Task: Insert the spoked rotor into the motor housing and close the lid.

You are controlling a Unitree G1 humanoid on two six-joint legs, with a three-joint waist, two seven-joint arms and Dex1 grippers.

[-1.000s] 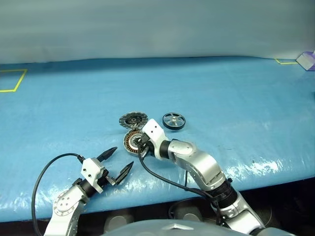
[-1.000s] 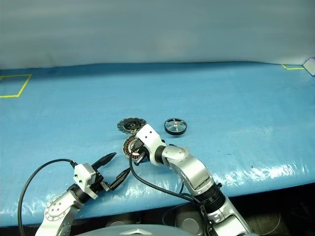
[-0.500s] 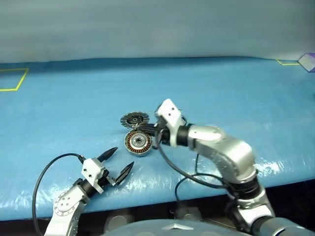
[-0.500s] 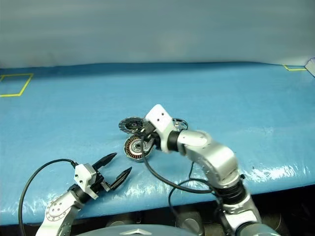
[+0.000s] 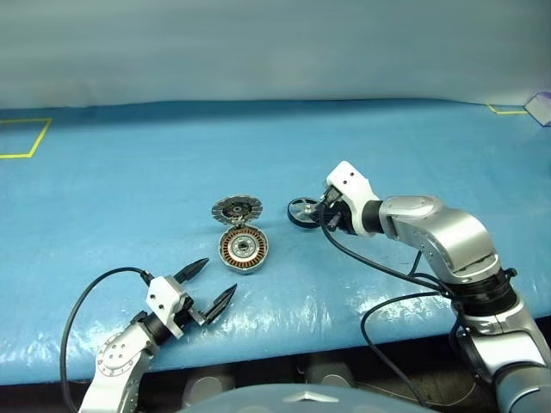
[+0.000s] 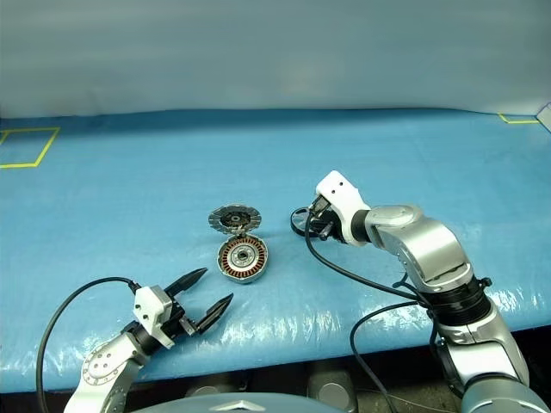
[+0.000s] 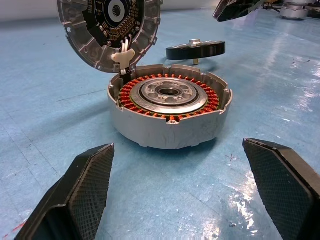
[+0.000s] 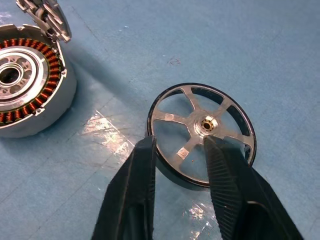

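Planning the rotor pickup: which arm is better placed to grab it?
Right. The right end effector hovers open directly over the spoked rotor, fingers straddling its rim. The left end effector sits near the table's front edge, facing the motor housing.

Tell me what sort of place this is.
Probably a robot test bench or lab rather than a working factory: a table covered in blue sheeting with yellow tape marking out squares, a plain backdrop behind it, and a taken-apart motor laid out: motor housing, hinged lid, spoked rotor.
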